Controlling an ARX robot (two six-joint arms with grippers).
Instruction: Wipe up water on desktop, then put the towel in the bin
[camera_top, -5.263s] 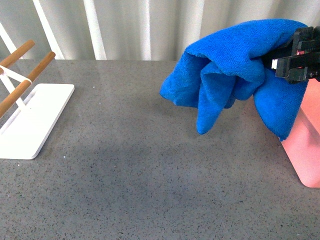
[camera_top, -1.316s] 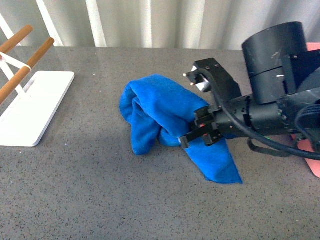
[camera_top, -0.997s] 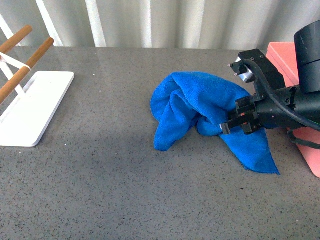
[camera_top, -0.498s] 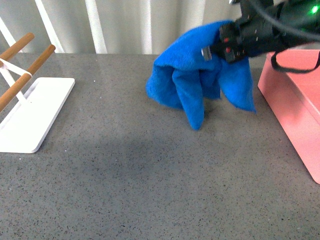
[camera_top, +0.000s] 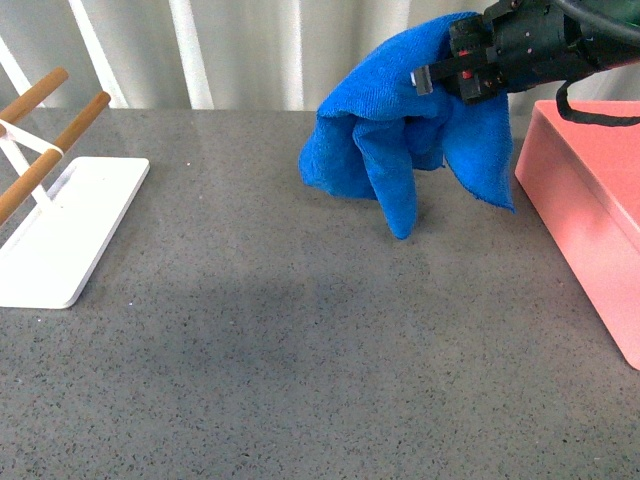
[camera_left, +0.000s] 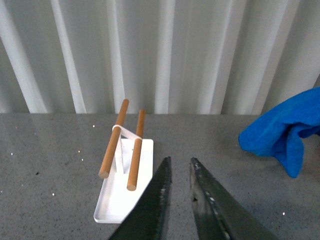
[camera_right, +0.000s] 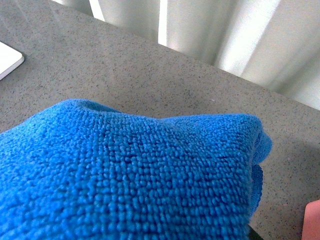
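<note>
The blue towel (camera_top: 400, 140) hangs in folds above the dark speckled desktop (camera_top: 300, 330), its lowest tip just over the surface. My right gripper (camera_top: 445, 72) is shut on the towel's upper part, left of the salmon-pink bin (camera_top: 590, 220). In the right wrist view the towel (camera_right: 125, 175) fills most of the picture and hides the jaws; a sliver of the bin (camera_right: 312, 222) shows at the corner. In the left wrist view my left gripper (camera_left: 179, 165) is open with nothing held, above the desktop (camera_left: 50, 165), and the towel (camera_left: 282, 135) hangs far off to one side.
A white rack base (camera_top: 60, 235) with two wooden bars (camera_top: 50, 140) stands at the desktop's left; the left wrist view shows the rack (camera_left: 125, 185) just beyond my left gripper. White curtain folds (camera_top: 250, 50) back the desktop's far edge.
Over the last second my right gripper lifted the towel off the desktop, where it had been dragging it toward the bin. In the last half second it shifted slightly right.
</note>
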